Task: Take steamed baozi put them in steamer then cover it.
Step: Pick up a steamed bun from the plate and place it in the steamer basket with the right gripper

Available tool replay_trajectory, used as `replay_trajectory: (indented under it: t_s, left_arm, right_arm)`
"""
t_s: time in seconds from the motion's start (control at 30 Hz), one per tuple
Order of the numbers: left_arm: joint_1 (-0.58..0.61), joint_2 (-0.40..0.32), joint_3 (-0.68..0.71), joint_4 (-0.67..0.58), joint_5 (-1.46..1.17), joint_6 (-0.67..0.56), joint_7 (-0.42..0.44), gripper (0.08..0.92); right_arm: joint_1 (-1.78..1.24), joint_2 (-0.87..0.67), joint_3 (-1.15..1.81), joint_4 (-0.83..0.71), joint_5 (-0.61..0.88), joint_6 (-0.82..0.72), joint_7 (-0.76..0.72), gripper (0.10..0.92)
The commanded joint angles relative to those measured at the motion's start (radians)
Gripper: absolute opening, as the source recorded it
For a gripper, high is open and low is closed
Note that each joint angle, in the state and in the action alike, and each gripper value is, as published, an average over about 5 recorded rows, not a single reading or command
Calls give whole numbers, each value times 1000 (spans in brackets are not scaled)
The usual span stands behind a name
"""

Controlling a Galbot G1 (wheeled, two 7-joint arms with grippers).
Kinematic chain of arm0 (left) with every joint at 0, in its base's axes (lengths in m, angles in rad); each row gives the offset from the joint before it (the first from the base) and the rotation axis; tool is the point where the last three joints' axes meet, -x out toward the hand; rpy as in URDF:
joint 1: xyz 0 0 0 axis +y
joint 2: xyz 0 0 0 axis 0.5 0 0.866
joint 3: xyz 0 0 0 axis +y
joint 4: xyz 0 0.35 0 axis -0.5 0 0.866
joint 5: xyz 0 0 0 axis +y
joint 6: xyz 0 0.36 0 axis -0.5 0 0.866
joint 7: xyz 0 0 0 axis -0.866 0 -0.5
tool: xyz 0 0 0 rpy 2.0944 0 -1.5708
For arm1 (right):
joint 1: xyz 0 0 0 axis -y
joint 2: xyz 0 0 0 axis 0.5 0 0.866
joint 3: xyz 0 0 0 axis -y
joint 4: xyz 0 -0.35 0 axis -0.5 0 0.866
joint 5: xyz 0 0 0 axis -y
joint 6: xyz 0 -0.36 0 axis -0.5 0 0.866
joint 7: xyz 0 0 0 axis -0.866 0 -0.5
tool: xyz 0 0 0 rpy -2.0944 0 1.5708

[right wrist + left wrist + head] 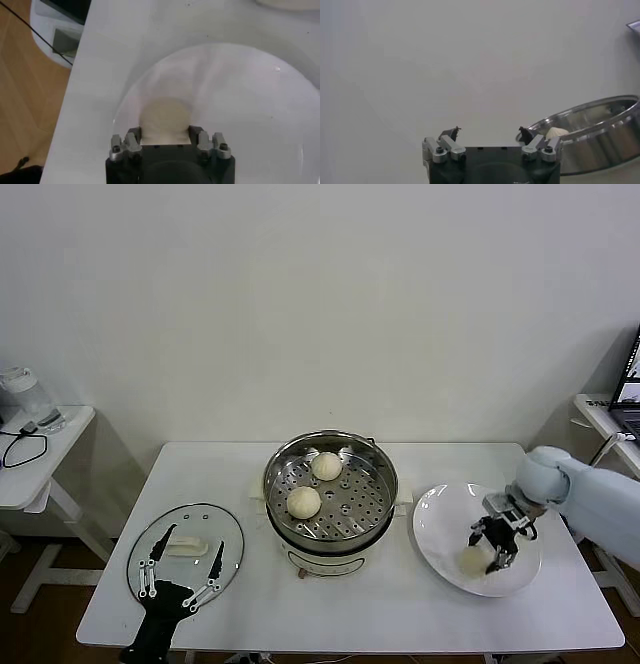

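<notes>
The steamer [372, 520] stands mid-table with two steamed baozi [326, 466] [303, 502] on its perforated tray. A third baozi [471, 562] lies on the white plate [440, 514] at the right. My right gripper [492, 549] is down on the plate, shut on this baozi. In the right wrist view the baozi [165, 117] fills the space between the fingers of the right gripper [165, 131]. My left gripper [182, 577] hovers open over the glass lid [200, 529] at the front left. The left wrist view shows the left gripper [489, 132] holding nothing, with the steamer [590, 145] beyond it.
The glass lid with its white handle lies flat on the table's front left. A small side table [40, 454] with a cable and a jug stands at the left. A laptop [628, 399] sits on a stand at the far right.
</notes>
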Motion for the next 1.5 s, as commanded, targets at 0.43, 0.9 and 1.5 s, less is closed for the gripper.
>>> replay_trajectory:
  t_s: [0.43, 0.9, 1.5]
  left_arm:
    - [22, 4, -6, -7, 6, -16, -1, 823]
    - [22, 8, -20, -19, 5, -23, -3, 823]
    - [28, 2, -26, -20, 2, -32, -6, 823]
  right_arm:
    - [642, 408, -244, 99, 109, 422, 6, 662]
    - [467, 511, -268, 240, -139, 594, 46, 653]
    - [369, 525, -258, 224, -262, 657, 40, 661]
